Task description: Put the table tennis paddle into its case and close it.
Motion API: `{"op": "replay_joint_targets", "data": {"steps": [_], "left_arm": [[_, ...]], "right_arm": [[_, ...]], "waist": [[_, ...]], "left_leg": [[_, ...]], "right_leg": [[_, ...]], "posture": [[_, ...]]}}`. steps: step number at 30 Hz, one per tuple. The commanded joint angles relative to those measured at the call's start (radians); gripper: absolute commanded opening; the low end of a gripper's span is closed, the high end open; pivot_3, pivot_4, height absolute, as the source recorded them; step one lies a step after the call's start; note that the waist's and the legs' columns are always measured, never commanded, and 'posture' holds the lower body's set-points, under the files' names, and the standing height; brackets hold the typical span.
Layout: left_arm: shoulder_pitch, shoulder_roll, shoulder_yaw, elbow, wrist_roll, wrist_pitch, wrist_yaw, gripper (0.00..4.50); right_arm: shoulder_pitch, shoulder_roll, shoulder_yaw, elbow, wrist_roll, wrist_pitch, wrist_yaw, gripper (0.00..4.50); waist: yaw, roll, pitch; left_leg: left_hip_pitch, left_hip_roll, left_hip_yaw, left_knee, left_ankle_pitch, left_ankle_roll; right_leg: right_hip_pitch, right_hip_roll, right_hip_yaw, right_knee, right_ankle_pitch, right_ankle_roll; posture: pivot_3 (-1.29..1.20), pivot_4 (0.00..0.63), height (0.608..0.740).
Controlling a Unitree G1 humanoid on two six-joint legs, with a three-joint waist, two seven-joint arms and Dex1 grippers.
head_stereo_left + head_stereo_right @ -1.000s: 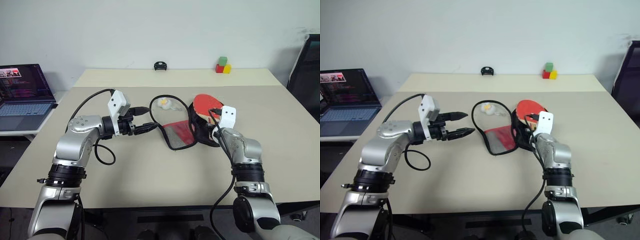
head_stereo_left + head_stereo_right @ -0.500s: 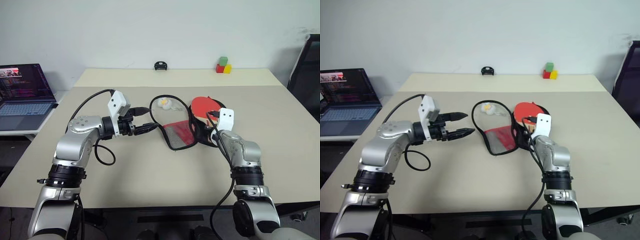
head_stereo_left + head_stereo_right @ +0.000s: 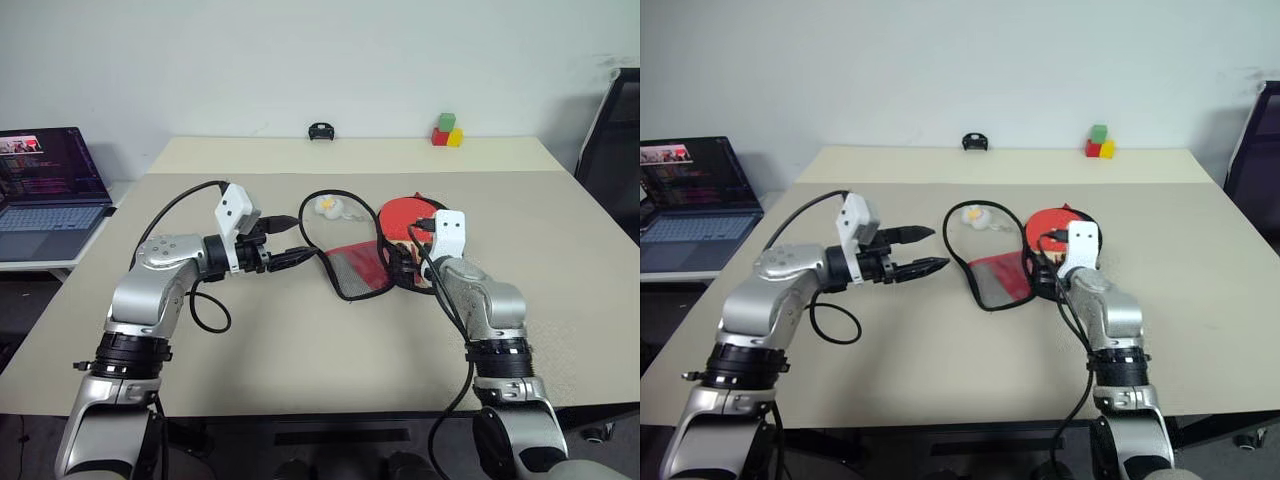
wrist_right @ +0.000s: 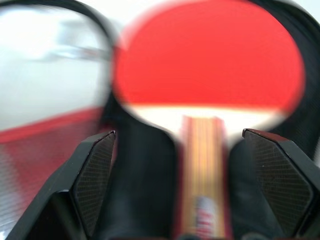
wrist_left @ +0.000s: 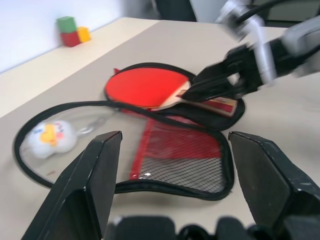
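Both my hands stand apart, empty: left hand (image 3: 930,250), right hand (image 4: 187,200). Paddle (image 3: 408,214) lies on the open case (image 3: 400,262); its handle lies within the black half.

One paddle (image 3: 407,213), one case (image 3: 352,262), three blocks (image 3: 445,130), one laptop (image 3: 48,192).

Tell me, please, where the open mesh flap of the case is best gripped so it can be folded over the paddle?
Probably the black-edged outer rim of the mesh flap, on its side away from the paddle. The flap lies flat and open toward the left gripper, whose fingers stand open beside it, so coming in low from that side could pinch the edge and swing it over the black half.
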Motion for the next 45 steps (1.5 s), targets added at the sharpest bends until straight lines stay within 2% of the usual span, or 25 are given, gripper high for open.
{"op": "replay_joint_targets", "data": {"steps": [1,5,10,16,22,31,45], "left_arm": [[-0.005,0.008,0.036,0.014,0.034,-0.029,0.058,3.74],[-0.008,-0.002,0.039,0.032,0.046,-0.032,0.087,3.74],[-0.018,-0.016,0.030,0.075,0.072,-0.038,0.122,3.74],[-0.058,-0.067,0.033,0.199,0.108,-0.017,0.214,3.74],[-0.150,-0.136,0.035,0.414,0.155,-0.025,0.328,3.74],[-0.285,-0.195,-0.024,0.760,0.274,-0.142,0.356,3.74],[-0.402,-0.384,-0.034,1.006,0.316,-0.283,0.318,3.74]], "right_arm": [[0.014,-0.137,0.037,-0.194,0.094,0.017,0.222,4.47],[0.018,-0.283,0.017,-0.256,0.164,0.022,0.381,4.47],[-0.019,-0.462,-0.055,-0.279,0.316,0.136,0.557,4.47],[-0.038,-0.586,-0.085,-0.291,0.415,0.181,0.662,4.47],[-0.018,-0.633,-0.083,-0.339,0.480,0.190,0.720,4.47],[-0.008,-0.680,-0.069,-0.337,0.481,0.166,0.761,4.47],[0.020,-0.687,-0.102,-0.355,0.487,0.167,0.726,4.47]], "waist": [[0.004,0.000,0.000],[0.008,0.000,0.000],[0.009,0.000,0.000],[0.010,-0.001,0.000],[0.013,-0.001,0.001],[0.014,-0.002,0.001],[0.030,-0.002,0.001]], "left_leg": [[0.000,0.000,0.000,0.000,0.000,0.000],[0.000,0.000,-0.001,0.000,0.000,0.000],[0.000,0.000,-0.001,0.000,0.000,0.000],[0.000,0.000,-0.002,0.001,0.000,0.000],[-0.001,0.000,-0.002,0.002,0.000,0.000],[-0.001,-0.001,-0.003,0.003,0.000,0.000],[-0.003,-0.003,-0.005,0.004,0.000,0.000]], "right_leg": [[0.000,0.000,-0.001,0.000,0.000,0.000],[0.000,0.000,-0.002,0.000,0.000,0.000],[0.001,0.000,-0.001,-0.001,0.000,0.000],[0.001,-0.001,-0.001,-0.001,0.000,0.000],[0.002,-0.001,-0.002,0.000,0.000,0.000],[0.002,-0.001,-0.002,-0.001,0.000,0.000],[0.001,-0.003,-0.003,-0.001,0.000,0.000]], "posture": [[0.00,0.150,0.740],[0.00,0.150,0.740],[0.00,0.150,0.740],[0.00,0.150,0.740],[0.00,0.150,0.740],[0.00,0.150,0.740],[0.00,0.150,0.740]]}}
